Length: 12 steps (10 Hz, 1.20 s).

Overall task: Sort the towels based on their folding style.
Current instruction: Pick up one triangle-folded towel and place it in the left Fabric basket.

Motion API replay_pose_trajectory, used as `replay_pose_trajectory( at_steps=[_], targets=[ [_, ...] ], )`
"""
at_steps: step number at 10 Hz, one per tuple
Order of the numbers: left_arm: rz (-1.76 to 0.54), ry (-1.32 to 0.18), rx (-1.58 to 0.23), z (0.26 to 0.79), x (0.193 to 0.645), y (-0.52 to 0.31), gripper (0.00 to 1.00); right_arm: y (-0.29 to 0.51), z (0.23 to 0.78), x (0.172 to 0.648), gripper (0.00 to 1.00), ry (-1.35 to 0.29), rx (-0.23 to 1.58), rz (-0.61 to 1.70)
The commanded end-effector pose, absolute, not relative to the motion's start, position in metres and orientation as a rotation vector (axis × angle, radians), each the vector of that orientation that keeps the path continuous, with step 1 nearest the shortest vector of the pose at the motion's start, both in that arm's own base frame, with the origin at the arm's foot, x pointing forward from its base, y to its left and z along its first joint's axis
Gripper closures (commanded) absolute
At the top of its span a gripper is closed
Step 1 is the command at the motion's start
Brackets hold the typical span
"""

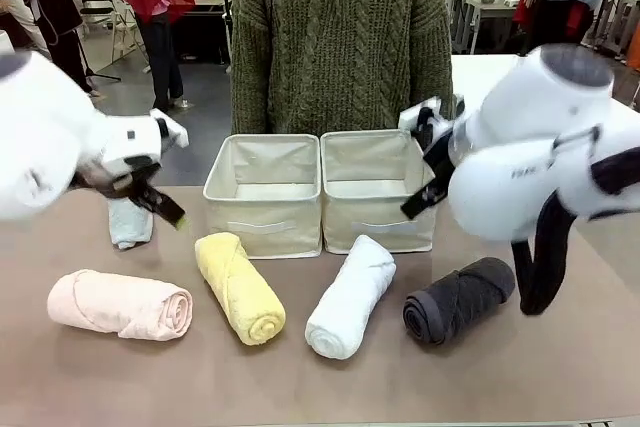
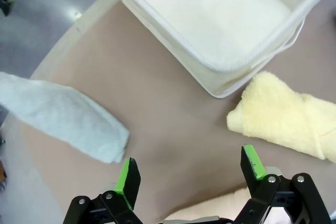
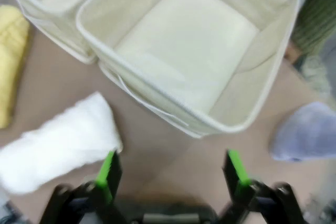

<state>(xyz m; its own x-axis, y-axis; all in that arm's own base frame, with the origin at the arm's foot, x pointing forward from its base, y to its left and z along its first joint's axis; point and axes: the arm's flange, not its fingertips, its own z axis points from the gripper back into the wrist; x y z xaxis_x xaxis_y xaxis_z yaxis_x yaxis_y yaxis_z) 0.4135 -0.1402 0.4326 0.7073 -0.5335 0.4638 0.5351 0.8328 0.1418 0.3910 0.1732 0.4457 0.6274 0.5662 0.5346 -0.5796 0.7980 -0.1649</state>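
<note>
Four rolled towels lie in a row on the brown table: pink [image 1: 120, 304], yellow [image 1: 240, 287], white [image 1: 350, 295] and dark grey [image 1: 458, 299]. A pale teal towel [image 1: 130, 222] stands at the back left, partly behind my left arm. My left gripper [image 1: 165, 207] hangs open above the table between the teal towel [image 2: 63, 116] and the yellow towel [image 2: 286, 116], holding nothing [image 2: 190, 169]. Beside the right bin, my right gripper [image 1: 420, 197] is open and empty [image 3: 172, 170]. The white towel [image 3: 58, 140] lies on one side of it and a lavender-blue towel [image 3: 307, 132] on the other.
Two beige fabric bins [image 1: 265, 197] [image 1: 375, 202] stand side by side at the table's middle back, both empty inside. A person in an olive knit sweater [image 1: 340, 37] stands right behind them. Bare table runs along the front edge.
</note>
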Motion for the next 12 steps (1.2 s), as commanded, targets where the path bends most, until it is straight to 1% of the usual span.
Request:
replay_pose_trajectory(
  at_steps=[1, 2, 3, 4, 5, 6, 7, 11, 12],
  targets=[
    [-0.597, -0.523, 0.043, 0.516, 0.401, -0.135, 0.0, 0.18, 0.527, 0.377, 0.0, -0.602, 0.008, 0.596],
    [-0.609, -0.532, 0.054, 0.555, 0.397, -0.13, 0.0, 0.182, 0.566, 0.366, 0.0, -0.604, -0.022, 0.575],
    [-0.604, -0.553, 0.053, 0.582, 0.39, -0.125, 0.0, 0.183, 0.594, 0.353, 0.0, -0.601, -0.042, 0.56],
    [-0.612, -0.578, 0.05, 0.605, 0.383, -0.122, 0.0, 0.183, 0.614, 0.343, 0.0, -0.606, -0.056, 0.544],
    [-0.609, -0.603, 0.052, 0.622, 0.376, -0.119, 0.0, 0.184, 0.622, 0.337, 0.0, -0.595, -0.082, 0.531],
    [-0.57, -0.631, 0.075, 0.626, 0.362, -0.122, 0.0, 0.178, 0.612, 0.342, 0.0, -0.631, -0.01, 0.575],
    [-0.589, -0.597, 0.029, 0.623, 0.374, -0.123, 0.0, 0.178, 0.612, 0.342, 0.0, -0.631, -0.01, 0.575],
    [-0.588, -0.602, 0.031, 0.627, 0.372, -0.123, 0.0, 0.18, 0.617, 0.34, 0.0, -0.615, -0.028, 0.56],
    [-0.71, -0.572, -0.173, 0.628, 0.387, -0.088, 0.0, 0.147, 0.622, 0.359, 0.0, -0.542, 0.184, 0.704]
  ],
)
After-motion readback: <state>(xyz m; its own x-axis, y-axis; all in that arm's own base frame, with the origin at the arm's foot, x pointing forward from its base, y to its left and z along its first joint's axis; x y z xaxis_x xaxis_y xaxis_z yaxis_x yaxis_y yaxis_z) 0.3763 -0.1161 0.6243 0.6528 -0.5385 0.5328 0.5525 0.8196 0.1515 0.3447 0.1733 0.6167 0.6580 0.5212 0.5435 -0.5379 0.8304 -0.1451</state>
